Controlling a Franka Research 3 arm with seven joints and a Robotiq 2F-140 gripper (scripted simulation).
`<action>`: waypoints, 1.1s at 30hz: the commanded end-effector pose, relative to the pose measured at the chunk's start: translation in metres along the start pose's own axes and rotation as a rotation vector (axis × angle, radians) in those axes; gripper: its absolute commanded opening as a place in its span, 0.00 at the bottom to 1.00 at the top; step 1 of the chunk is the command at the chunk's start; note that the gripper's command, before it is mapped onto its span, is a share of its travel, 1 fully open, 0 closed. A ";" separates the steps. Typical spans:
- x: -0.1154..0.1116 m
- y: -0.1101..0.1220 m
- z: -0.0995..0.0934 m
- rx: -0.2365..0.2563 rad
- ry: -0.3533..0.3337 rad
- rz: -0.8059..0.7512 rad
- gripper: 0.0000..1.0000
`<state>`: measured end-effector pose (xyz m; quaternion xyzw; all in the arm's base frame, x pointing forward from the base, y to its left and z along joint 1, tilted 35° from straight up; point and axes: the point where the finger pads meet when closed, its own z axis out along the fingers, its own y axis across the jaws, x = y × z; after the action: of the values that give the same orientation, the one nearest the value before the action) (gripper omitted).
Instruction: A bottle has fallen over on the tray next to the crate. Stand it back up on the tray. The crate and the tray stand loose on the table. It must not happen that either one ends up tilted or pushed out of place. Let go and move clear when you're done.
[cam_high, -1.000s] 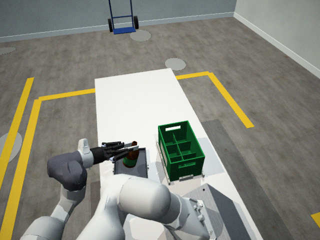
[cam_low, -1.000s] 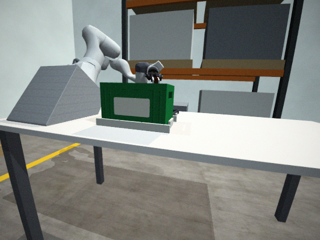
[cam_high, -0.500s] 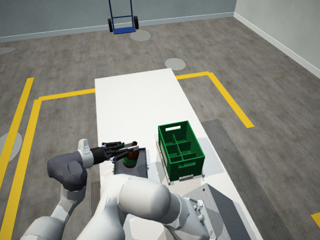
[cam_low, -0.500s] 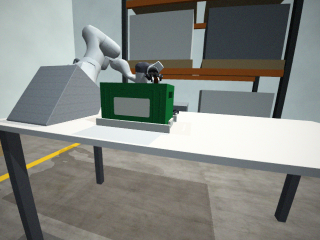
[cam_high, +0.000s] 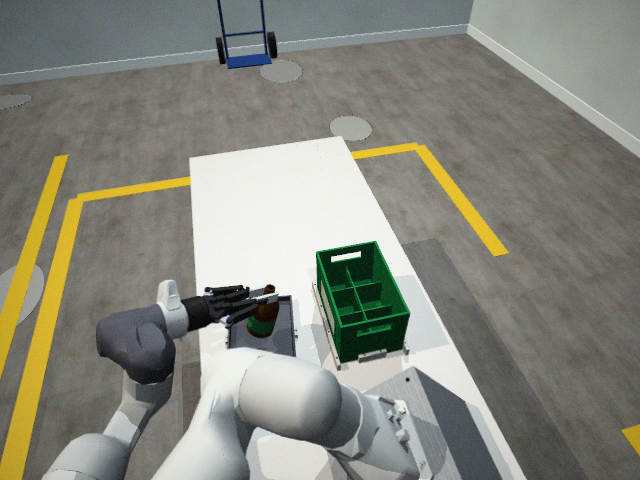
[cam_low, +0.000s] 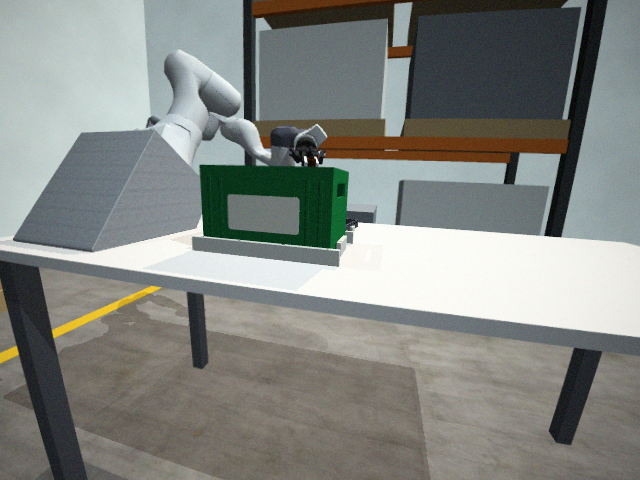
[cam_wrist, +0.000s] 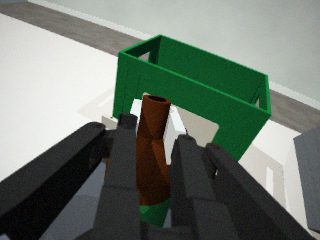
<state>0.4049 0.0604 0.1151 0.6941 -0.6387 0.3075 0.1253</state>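
Note:
A brown bottle with a green label stands nearly upright over the dark grey tray. Its open mouth points up. My gripper is shut on the bottle's neck and reaches in from the left, fingers level. The bottle's base is at the tray, but I cannot tell whether it touches. In the exterior view the green crate hides the tray and most of the bottle.
The green crate, with empty compartments, stands on a pale base right of the tray. A grey wedge-shaped block sits near the arm's base. The white table stretches away beyond the tray.

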 end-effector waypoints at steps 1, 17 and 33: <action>-0.002 -0.001 0.001 0.003 0.000 0.010 0.00; -0.016 -0.001 0.006 0.003 0.000 0.010 0.00; -0.032 -0.001 0.012 0.003 0.000 0.010 0.00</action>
<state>0.4074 0.0791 0.0881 0.6956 -0.6375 0.3062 0.1264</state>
